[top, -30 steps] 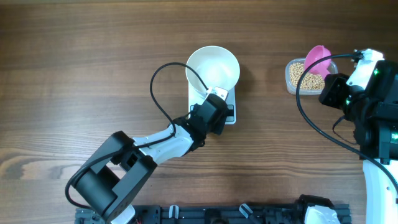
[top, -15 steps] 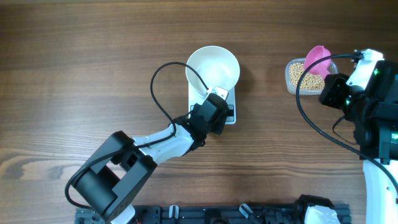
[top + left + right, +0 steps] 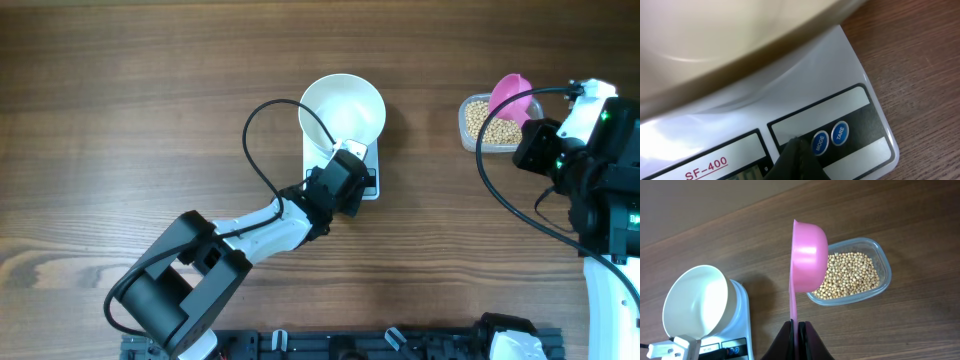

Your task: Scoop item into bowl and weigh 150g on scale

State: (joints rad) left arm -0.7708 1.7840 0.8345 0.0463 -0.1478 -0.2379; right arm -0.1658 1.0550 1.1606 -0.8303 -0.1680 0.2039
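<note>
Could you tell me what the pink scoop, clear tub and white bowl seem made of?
Pink round scoop: likely plastic, glossy, thin flat handle. Clear rectangular tub: probably thin plastic; beans show through its wall. Round white bowl: smooth with soft sheen; ceramic or plastic, cannot tell.

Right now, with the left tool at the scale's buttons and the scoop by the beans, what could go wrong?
1. The shut left tool sits beside MODE, with TARE right next to it: a small slip could press the wrong button.
2. The bowl overhangs the scale above that tool; lifting may bump it.
3. The right tool pinches the scoop by its thin handle; beans may spill on the way over.
</note>
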